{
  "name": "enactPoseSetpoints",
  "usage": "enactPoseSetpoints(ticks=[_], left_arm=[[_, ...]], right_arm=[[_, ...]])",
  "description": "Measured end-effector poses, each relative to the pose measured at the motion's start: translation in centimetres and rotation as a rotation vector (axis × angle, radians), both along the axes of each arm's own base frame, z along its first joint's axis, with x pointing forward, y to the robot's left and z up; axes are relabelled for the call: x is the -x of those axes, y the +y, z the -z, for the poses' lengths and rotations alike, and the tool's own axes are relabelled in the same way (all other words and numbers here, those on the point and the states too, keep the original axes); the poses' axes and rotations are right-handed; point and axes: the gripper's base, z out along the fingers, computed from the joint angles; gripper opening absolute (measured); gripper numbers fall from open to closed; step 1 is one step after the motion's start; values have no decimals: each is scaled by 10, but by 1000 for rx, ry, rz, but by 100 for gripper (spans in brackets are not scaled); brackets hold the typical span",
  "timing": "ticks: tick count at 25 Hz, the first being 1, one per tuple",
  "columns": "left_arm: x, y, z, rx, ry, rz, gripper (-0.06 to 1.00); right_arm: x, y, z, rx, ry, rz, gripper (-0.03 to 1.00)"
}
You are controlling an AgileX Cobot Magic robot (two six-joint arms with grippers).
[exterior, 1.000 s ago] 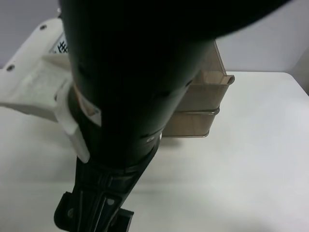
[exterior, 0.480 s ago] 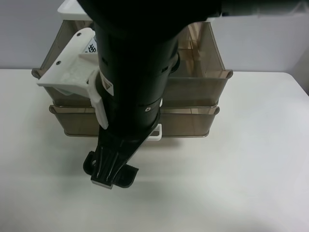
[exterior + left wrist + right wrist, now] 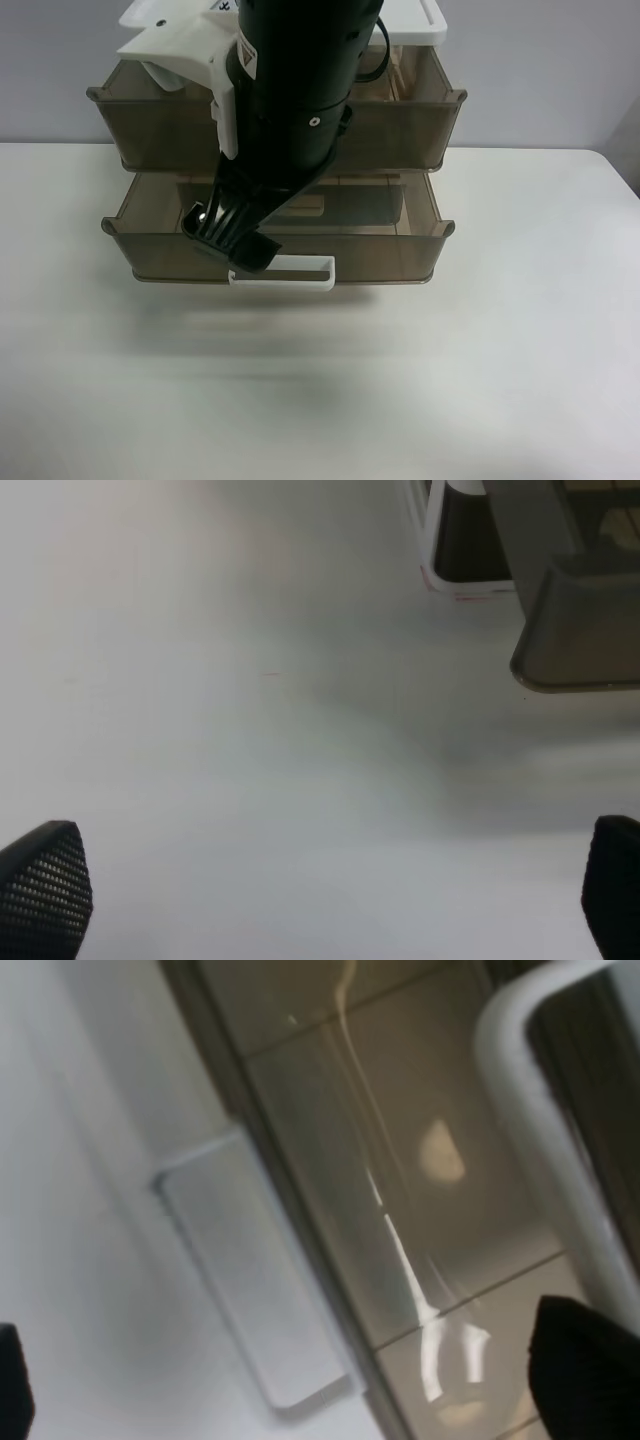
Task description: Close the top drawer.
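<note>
The top drawer (image 3: 400, 135) is smoky-brown see-through plastic and sits in the unit at the back of the table. Its front stands behind the lower drawer's front. Its handle is hidden behind the black arm in the exterior high view. That arm's gripper (image 3: 232, 240), my right one, hangs low before the drawers, by the lower white handle (image 3: 290, 272). The right wrist view shows the right gripper (image 3: 297, 1375) open, close over brown plastic (image 3: 400, 1160) and a thick white handle bar (image 3: 520, 1110). My left gripper (image 3: 330, 890) is open and empty over bare table.
The matching lower drawer (image 3: 380, 255) stands pulled out further than the top one. A white lid (image 3: 425, 25) caps the unit. The white table (image 3: 500, 380) spreads in front. The left wrist view shows a brown drawer corner (image 3: 575, 640) and a white-rimmed dark panel (image 3: 465, 580).
The arm has moved back from the camera toward the unit. The top drawer's front has slid back, uncovering the inside of the lower drawer and its handle.
</note>
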Motion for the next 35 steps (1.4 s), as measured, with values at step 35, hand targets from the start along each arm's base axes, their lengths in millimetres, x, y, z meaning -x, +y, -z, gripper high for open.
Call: enactPoseSetpoints(ticks=[35], left_arm=[[0,0,0,0,0,0,99]], right_arm=[[-31,-56,-113,-251,-133,80,97]])
